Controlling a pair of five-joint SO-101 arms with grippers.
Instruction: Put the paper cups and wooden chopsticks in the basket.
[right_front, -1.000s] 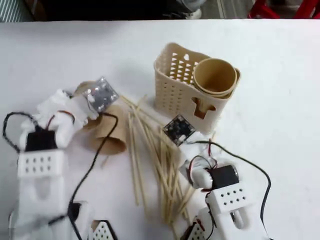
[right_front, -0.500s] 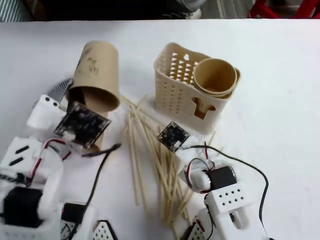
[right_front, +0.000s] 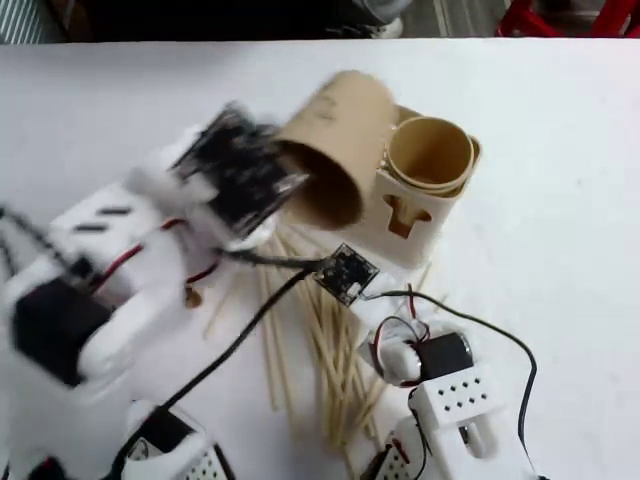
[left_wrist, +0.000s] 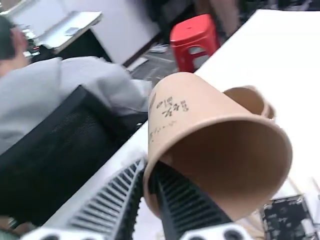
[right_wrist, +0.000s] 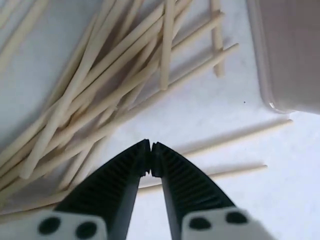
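Note:
My left gripper (left_wrist: 150, 187) is shut on the rim of a brown paper cup (left_wrist: 215, 145), held on its side in the air. In the high view that cup (right_front: 335, 145) hangs over the near-left part of the cream basket (right_front: 435, 215), mouth toward the left arm. Another paper cup (right_front: 430, 155) stands inside the basket. Several wooden chopsticks (right_front: 320, 330) lie scattered on the table in front of the basket. My right gripper (right_wrist: 150, 150) is shut and empty, low over the table beside the chopsticks (right_wrist: 100, 105), near the basket's base (right_wrist: 287, 55).
The white table (right_front: 560, 260) has open room to the right of the basket and at the far left. A cable (right_front: 470, 320) loops by the right arm. Beyond the table's far edge stand a red stool (left_wrist: 195, 37) and a dark chair (left_wrist: 55, 155).
The left arm picked the paper cup up off the table and carried it right, up over the basket. The right arm has hardly moved.

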